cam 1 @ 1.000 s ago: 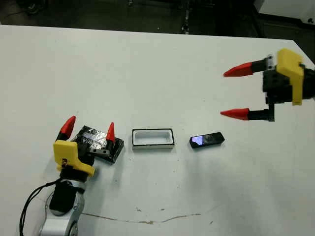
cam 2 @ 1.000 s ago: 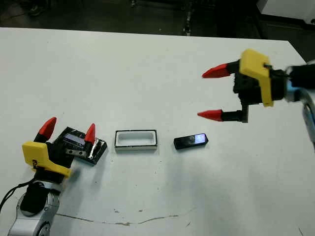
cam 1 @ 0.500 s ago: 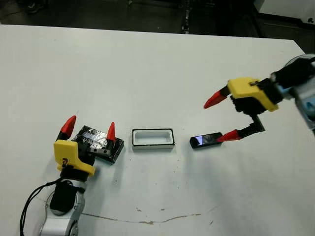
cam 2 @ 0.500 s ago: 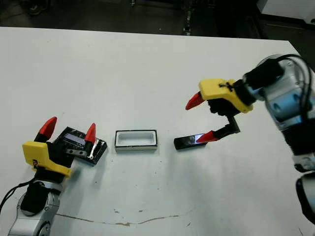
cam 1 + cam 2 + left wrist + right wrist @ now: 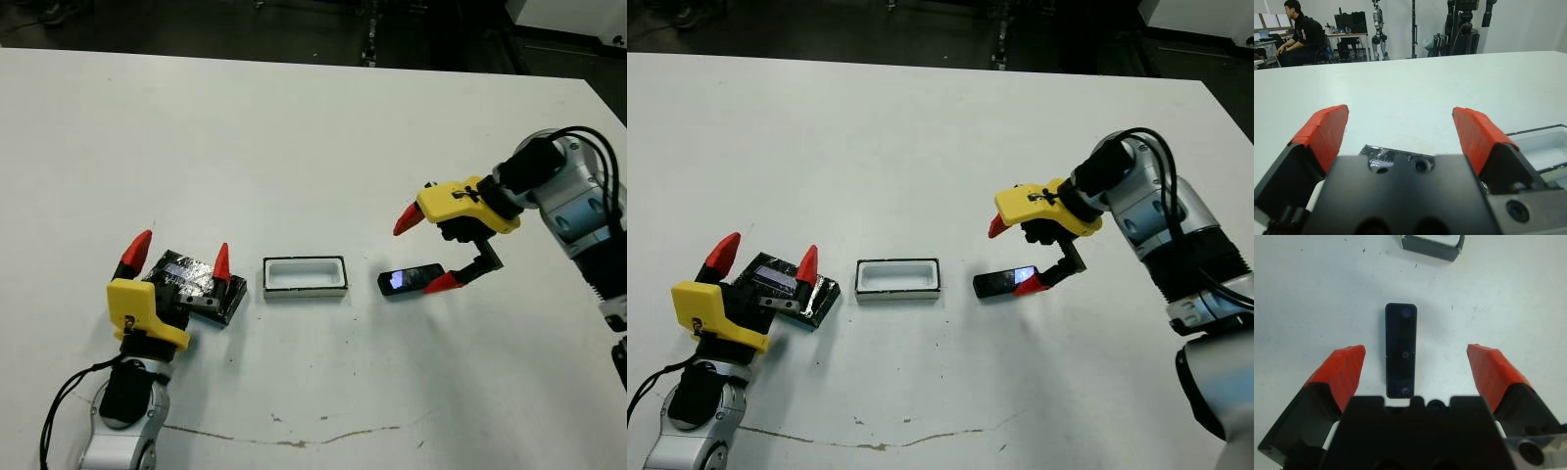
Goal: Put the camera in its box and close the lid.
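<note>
A white table (image 5: 294,127) is seen from above, with three small things laid in a row across its near half. The camera (image 5: 411,280), a slim black bar with a bluish glint at its left end, lies flat just right of the box (image 5: 305,276), its long axis running left to right and tipped slightly away at the right end. The right gripper (image 5: 423,253) is positioned over the camera's right end, fingers spread wide with one on the far side and one on the near side, holding nothing; in its wrist view the bar is centred between the fingers, pointing toward the box. The lid (image 5: 192,281) lies left of the box, under the left gripper (image 5: 176,258), likewise spread and grasping nothing. The right arm is judged the nearer to the camera.
</note>
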Robot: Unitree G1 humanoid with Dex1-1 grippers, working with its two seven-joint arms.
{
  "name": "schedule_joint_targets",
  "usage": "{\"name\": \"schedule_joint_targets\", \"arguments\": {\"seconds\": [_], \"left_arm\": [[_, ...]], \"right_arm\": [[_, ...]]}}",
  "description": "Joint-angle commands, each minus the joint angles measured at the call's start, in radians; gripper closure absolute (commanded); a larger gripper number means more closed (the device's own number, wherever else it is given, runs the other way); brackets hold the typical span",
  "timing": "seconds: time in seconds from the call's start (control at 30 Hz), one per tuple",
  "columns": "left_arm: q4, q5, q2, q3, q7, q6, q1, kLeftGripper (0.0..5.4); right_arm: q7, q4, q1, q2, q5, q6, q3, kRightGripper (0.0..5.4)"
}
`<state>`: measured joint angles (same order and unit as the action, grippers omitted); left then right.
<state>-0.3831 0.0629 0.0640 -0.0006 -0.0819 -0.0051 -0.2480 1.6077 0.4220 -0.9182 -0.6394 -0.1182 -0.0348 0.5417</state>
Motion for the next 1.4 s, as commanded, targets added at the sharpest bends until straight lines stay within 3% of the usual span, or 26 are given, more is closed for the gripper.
{"name": "schedule_joint_targets", "arguments": {"seconds": [0.03,0.3,0.5,0.87,1.03,1.4], "left_arm": [[-0.007,-0.007,0.002,0.001,0.003,0.01,-0.016,0.0],[-0.015,-0.005,0.002,0.002,0.004,0.014,-0.022,0.0],[-0.016,-0.005,0.001,0.002,0.005,0.012,-0.025,0.0],[-0.024,0.001,-0.001,0.001,0.006,0.021,-0.029,0.0],[-0.021,0.001,0.002,0.003,0.002,0.016,-0.029,0.0],[-0.022,0.003,0.005,0.003,-0.002,0.016,-0.031,0.0]], "right_arm": [[-0.005,0.016,0.01,0.005,-0.011,0.012,-0.008,0.01],[-0.029,-0.008,0.064,-0.003,-0.009,0.028,-0.03,0.01],[-0.049,-0.064,0.11,-0.008,-0.018,-0.015,-0.042,0.01],[-0.061,-0.121,0.167,-0.014,-0.011,-0.031,-0.059,0.04],[-0.079,-0.117,0.189,-0.008,-0.006,-0.021,-0.065,0.59],[-0.108,-0.083,0.215,0.002,0.028,0.005,-0.083,2.4]]}}
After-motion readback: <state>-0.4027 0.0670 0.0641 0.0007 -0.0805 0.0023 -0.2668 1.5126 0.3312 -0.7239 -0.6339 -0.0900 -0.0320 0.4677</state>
